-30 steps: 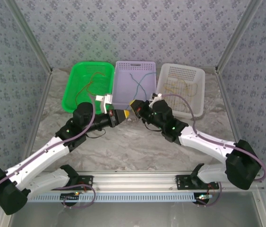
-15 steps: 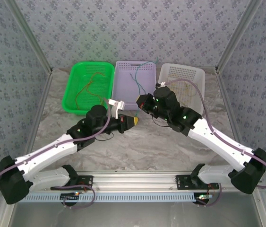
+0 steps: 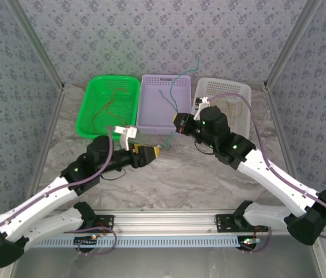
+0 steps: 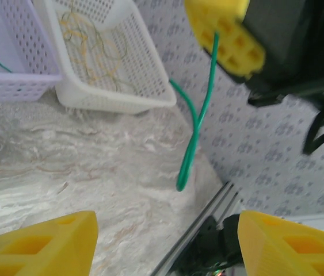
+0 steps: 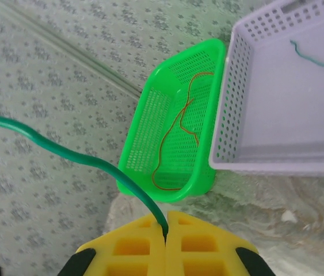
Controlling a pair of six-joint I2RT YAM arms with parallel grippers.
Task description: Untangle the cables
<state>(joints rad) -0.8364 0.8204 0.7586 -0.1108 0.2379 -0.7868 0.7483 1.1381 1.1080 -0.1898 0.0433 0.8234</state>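
L gripper (image 4: 167,244) just let go: fingers now spread, nothing btwn them. R gripper (image 5: 166,230) stays pinched on green cable (image 5: 92,163), raised at purple basket's (image 3: 165,77) 5 o'clock corner. Strand looks still looped, prob not ready to drop. Cable's thin, kinked, tail rising twd 12 o'clock. A teal cable (image 5: 317,60) lies inside the basket.

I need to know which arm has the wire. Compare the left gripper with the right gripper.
The left gripper has its jaws wide apart with nothing between them, while the right gripper has its jaws shut on the green cable. From above, the left gripper sits in front of the purple basket, while the right gripper is by the gap between that basket and the white basket. Both have yellow fingers.
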